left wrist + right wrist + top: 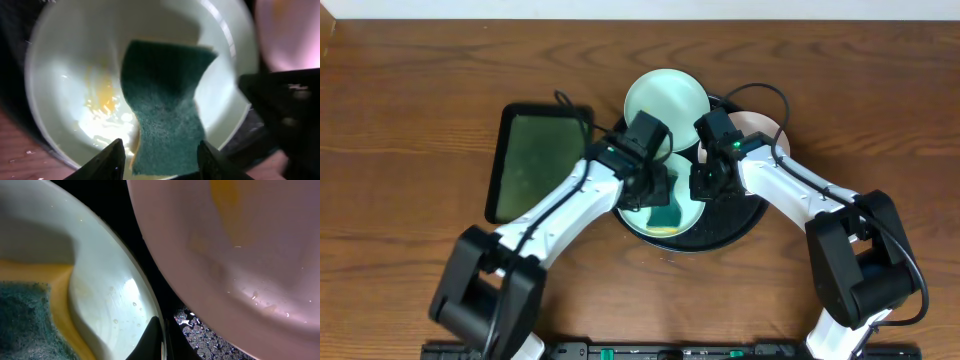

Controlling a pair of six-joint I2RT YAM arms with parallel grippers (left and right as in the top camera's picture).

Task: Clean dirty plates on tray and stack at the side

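Black tray (730, 228) at frame centre, mint plate (65, 90) within, left fingers (112, 160) gripping green sponge (167, 115) on plate, right fingers (152, 342) pinching plate rim

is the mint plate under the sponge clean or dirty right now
Dirty: yellow residue smears the mint plate beside the sponge.

Nothing readable here, folks. I can't make out any text, labels, brands or numbers on the plates (665, 97), the black tray (745, 222), the green tray (535, 160) or the sponge (165, 115). The dark bar at the table's near edge (650, 351) has some small marks, way too tiny to read.
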